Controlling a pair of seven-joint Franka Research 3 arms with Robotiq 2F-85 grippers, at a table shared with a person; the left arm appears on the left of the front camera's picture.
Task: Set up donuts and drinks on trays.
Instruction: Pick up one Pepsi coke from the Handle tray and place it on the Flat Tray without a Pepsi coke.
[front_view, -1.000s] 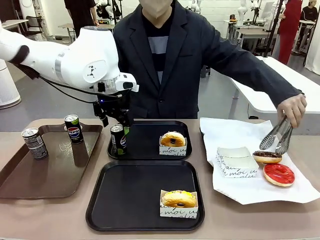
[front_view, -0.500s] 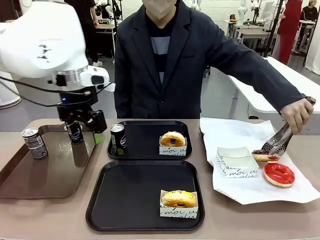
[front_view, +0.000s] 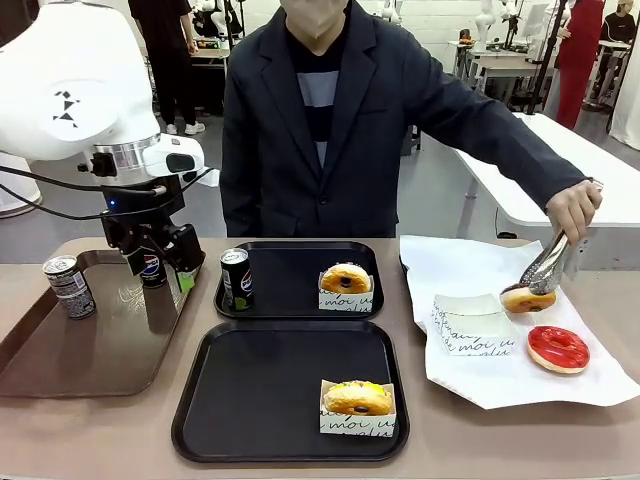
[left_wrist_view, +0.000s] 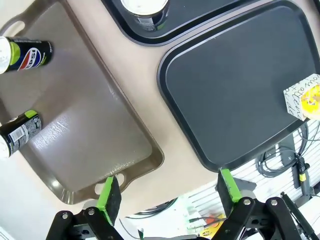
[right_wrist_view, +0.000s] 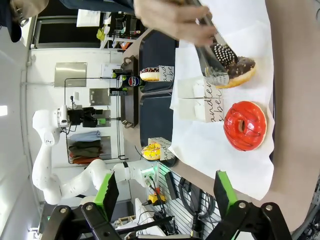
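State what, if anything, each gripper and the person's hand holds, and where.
Left gripper and right gripper: open, nothing held. The hand grips tongs by their handles; the tongs pinch the chocolate donut at its edge.

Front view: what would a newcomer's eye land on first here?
The bulky white left arm at upper left, with the left gripper open over the brown tray, by a Pepsi can. Then, at right, the person's tongs holding a chocolate donut beside an open white box on the paper sheet, with a red donut nearby.
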